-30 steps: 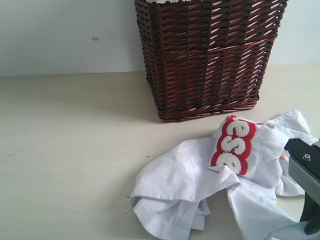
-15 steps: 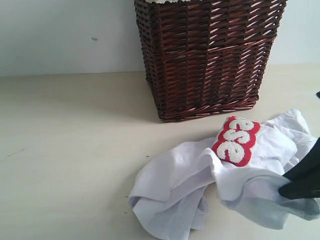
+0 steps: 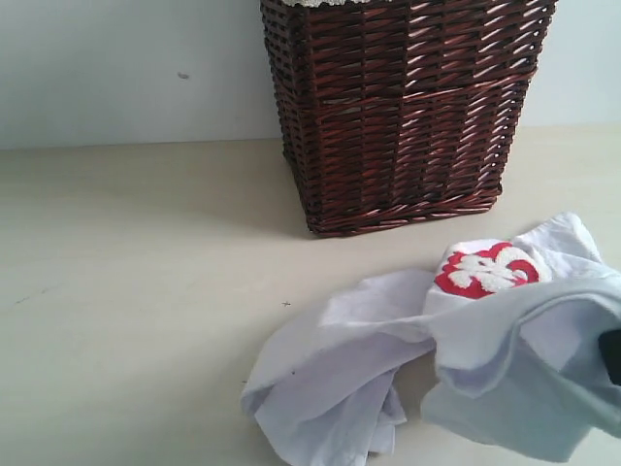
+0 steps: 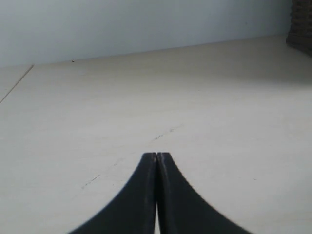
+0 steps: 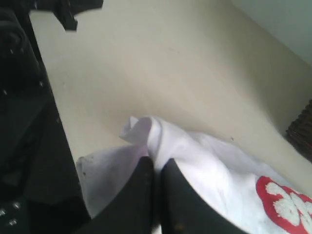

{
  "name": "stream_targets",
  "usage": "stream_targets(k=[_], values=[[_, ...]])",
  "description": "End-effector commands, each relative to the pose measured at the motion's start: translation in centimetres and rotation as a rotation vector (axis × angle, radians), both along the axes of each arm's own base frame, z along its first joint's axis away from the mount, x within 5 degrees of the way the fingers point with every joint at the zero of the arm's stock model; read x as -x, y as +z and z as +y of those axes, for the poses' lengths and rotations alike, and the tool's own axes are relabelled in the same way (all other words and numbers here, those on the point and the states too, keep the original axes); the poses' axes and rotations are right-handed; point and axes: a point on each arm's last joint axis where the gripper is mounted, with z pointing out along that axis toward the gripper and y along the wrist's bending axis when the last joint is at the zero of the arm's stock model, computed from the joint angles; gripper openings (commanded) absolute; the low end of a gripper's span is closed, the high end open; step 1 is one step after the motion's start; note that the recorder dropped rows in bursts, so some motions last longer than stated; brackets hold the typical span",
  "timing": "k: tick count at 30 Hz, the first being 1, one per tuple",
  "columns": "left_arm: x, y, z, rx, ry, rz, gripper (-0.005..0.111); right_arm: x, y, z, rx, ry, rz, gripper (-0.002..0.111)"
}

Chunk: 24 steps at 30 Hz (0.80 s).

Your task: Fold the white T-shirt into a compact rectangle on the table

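Note:
The white T-shirt point(image 3: 388, 359) lies crumpled on the pale table point(image 3: 136, 291) at the front right, its red-outlined lettering point(image 3: 488, 271) bunched on top. Its right part is lifted off the table into a hanging fold point(image 3: 524, 379). In the right wrist view the right gripper point(image 5: 157, 163) is shut on a fold of the T-shirt point(image 5: 204, 165), with cloth pinched between the black fingers. Only a dark sliver of that gripper point(image 3: 611, 354) shows at the exterior view's right edge. The left gripper point(image 4: 156, 157) is shut and empty over bare table point(image 4: 146, 97), outside the exterior view.
A tall dark brown wicker basket point(image 3: 403, 107) stands at the back, just behind the shirt. A pale wall point(image 3: 126, 68) runs behind the table. The basket's corner point(image 4: 301, 24) shows at the edge of the left wrist view.
The right gripper has lifted the shirt's right side and drawn it up and rightward. The lettering has crumpled and shifted right. The gripper has slid almost out of the exterior view.

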Motion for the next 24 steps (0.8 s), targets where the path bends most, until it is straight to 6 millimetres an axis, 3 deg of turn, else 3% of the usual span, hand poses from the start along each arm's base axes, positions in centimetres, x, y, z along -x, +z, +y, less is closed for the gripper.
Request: stream_targets(k=[1, 8, 13, 16, 19, 23, 24], values=[[0.0, 0.1, 0.0, 0.001, -0.004, -0.012, 0.000, 1.5, 0.7, 0.1, -0.101, -0.026, 0.039, 0.007], [0.0, 0.1, 0.0, 0.001, -0.004, -0.012, 0.000, 2.2, 0.7, -0.1, -0.100, -0.028, 0.010, 0.044], [0.0, 0.1, 0.0, 0.001, -0.004, -0.012, 0.000, 1.7, 0.6, -0.4, -0.043, -0.051, -0.061, 0.048], [0.0, 0.1, 0.0, 0.001, -0.004, -0.012, 0.000, -1.3, 0.9, -2.0, 0.064, -0.293, -0.264, 0.046], [0.0, 0.1, 0.0, 0.001, -0.004, -0.012, 0.000, -6.2, 0.2, -4.0, 0.332, -0.501, -0.371, 0.031], [0.0, 0.1, 0.0, 0.001, -0.004, -0.012, 0.000, -13.4, -4.7, -4.7, 0.605, -0.570, -0.129, 0.001], [0.0, 0.1, 0.0, 0.001, -0.004, -0.012, 0.000, -14.6, -6.1, -4.5, 0.648, -0.546, -0.070, 0.000]])
